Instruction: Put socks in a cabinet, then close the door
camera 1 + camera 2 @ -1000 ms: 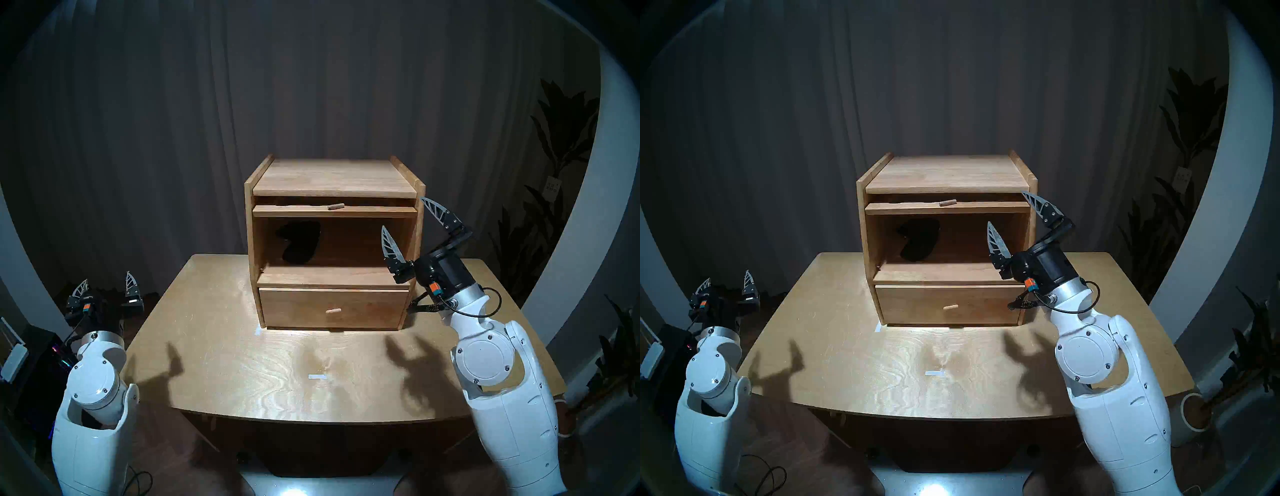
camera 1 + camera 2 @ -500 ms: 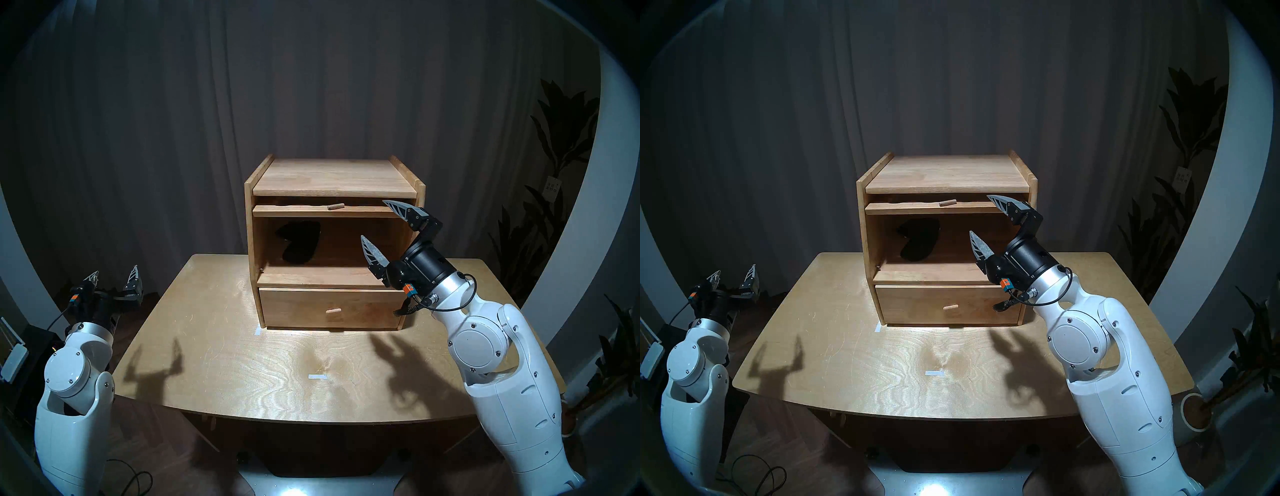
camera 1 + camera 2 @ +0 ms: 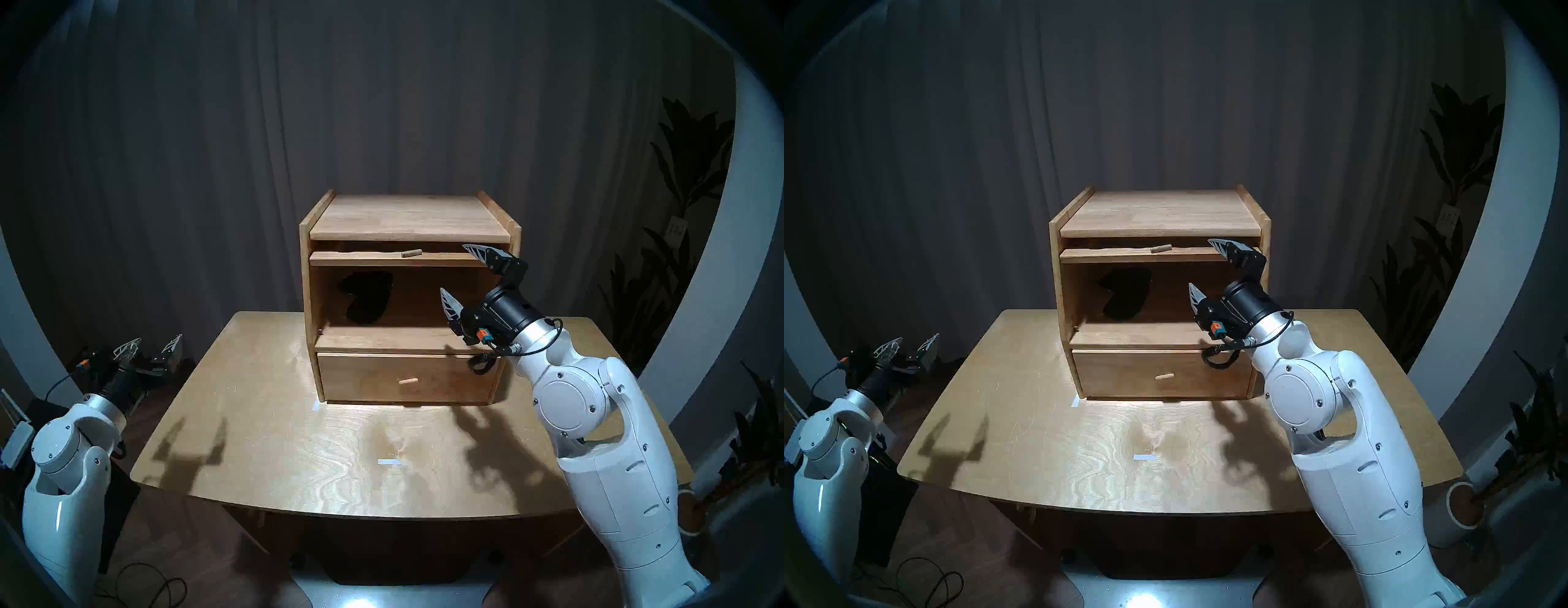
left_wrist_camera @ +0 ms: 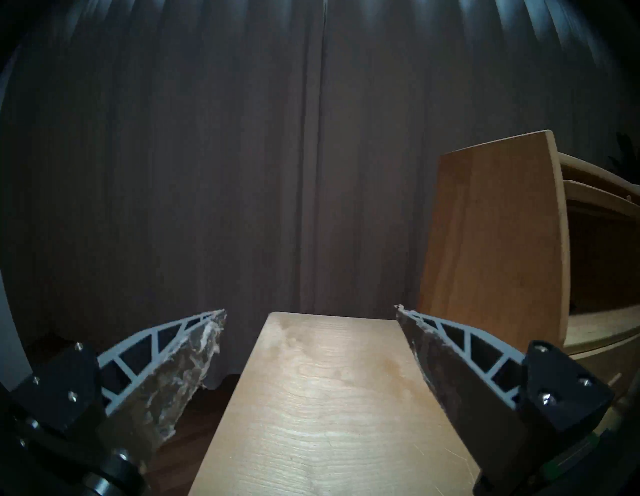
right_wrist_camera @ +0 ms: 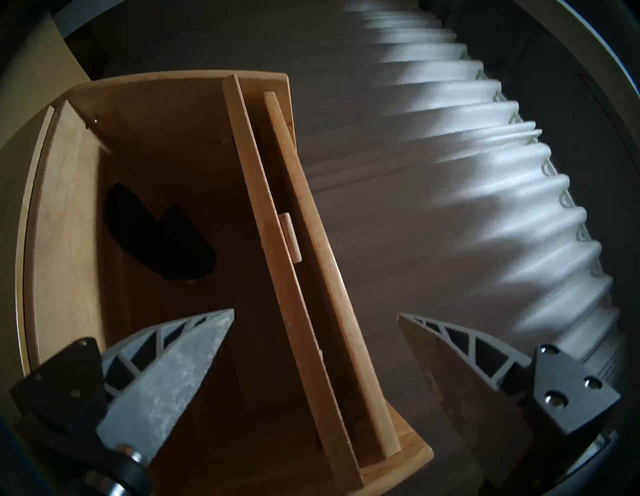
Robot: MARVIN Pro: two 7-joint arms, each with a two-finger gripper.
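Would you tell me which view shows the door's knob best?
The right wrist view: the knob appears large and unobstructed on the edge of the raised door. Both head views show it small and distant. The left wrist view misses it.

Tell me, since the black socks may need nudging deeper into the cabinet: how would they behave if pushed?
The socks look like a soft, slumped bundle, so they would probably fold or bunch rather than slide whole. Being fabric on bare wood in the cabinet, they likely won't roll, and they seem light.
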